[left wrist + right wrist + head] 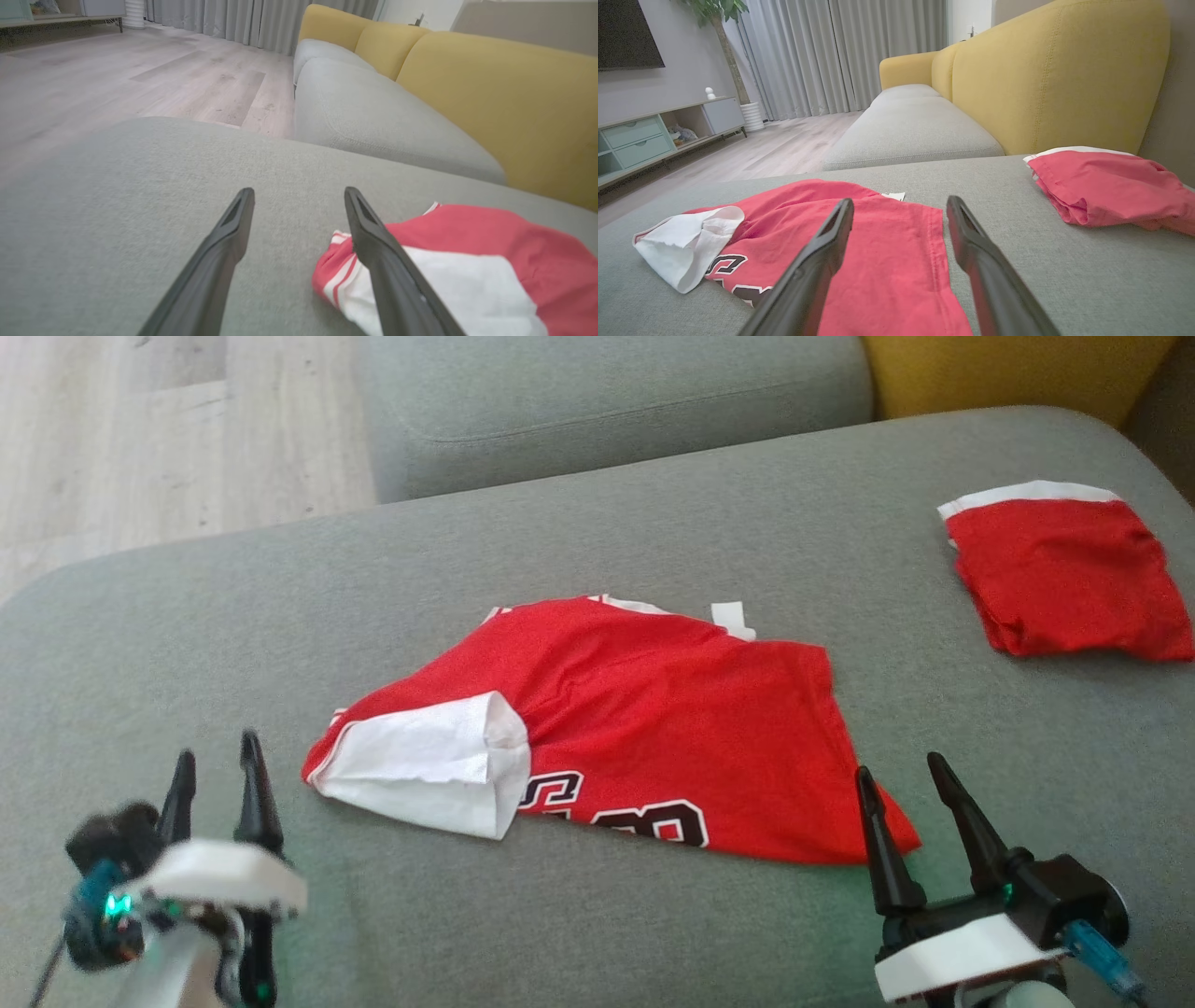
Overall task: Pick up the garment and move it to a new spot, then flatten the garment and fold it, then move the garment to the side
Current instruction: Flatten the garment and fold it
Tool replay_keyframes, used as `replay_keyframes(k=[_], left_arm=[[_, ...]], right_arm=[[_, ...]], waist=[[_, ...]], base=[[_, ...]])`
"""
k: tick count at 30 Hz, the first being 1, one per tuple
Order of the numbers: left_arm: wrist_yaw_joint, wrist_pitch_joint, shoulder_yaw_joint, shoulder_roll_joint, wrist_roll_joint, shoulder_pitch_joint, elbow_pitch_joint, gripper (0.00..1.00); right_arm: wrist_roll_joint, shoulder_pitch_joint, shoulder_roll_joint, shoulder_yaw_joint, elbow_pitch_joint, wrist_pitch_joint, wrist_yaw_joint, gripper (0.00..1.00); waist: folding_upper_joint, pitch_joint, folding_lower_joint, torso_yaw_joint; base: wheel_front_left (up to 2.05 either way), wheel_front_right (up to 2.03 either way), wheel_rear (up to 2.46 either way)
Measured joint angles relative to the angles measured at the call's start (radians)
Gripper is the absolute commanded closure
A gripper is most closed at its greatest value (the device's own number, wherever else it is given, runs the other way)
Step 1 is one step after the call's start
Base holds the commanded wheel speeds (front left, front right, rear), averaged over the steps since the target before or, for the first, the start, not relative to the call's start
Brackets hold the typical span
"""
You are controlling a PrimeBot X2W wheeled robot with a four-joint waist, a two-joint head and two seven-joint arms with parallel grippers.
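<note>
A red garment [644,728] with black-and-white lettering lies spread on the grey sofa seat [187,644], a white inner flap turned out at its left end [429,765]. My left gripper [217,765] is open, just left of that white flap, nothing between its fingers; in the left wrist view the garment [467,261] lies beside its right finger [373,233]. My right gripper [898,775] is open at the garment's lower right corner. In the right wrist view the garment [887,252] lies under and ahead of the spread fingers [831,238].
A second red garment [1064,579] lies folded at the seat's far right, also in the right wrist view as a folded red piece [1106,191]. Another grey cushion [607,401] and a yellow backrest [1008,373] lie beyond. Wooden floor [140,439] is at the upper left.
</note>
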Motion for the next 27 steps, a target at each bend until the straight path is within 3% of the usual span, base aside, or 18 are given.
replay_keyframes(k=[6, 8, 12, 18, 27], left_arm=[[0.095, 0.000, 0.004, 0.023, 0.232, 0.128, -0.184, 0.00], [0.115, 0.000, -0.039, 0.022, 0.311, 0.135, -0.236, 0.00], [0.116, 0.000, -0.175, 0.007, 0.448, 0.136, -0.284, 0.00], [0.121, 0.007, -0.299, 0.004, 0.589, 0.111, -0.236, 0.00], [0.106, 0.007, -0.369, -0.013, 0.662, -0.051, -0.076, 0.00]], right_arm=[[0.000, 0.007, 0.001, 0.002, 0.000, 0.000, 0.000, 0.00], [0.000, 0.007, 0.001, 0.002, 0.000, 0.000, 0.000, 0.00], [0.000, 0.007, 0.002, 0.004, 0.001, 0.000, 0.000, 0.00], [0.000, 0.006, 0.002, 0.015, 0.001, 0.000, 0.000, 0.00], [0.001, -0.045, -0.002, 0.021, 0.001, 0.000, 0.000, 0.00]], waist=[[0.0000, -0.009, 0.0000, 0.030], [0.0000, -0.010, 0.0000, 0.031], [0.0000, -0.006, 0.0000, 0.027], [0.0000, 0.015, 0.0000, 0.013], [0.0000, 0.089, 0.0002, -0.015]], base=[[0.00, 0.00, 0.00], [0.00, 0.00, 0.00], [0.00, 0.00, 0.00], [0.00, 0.00, 0.00], [0.00, 0.00, 0.00]])
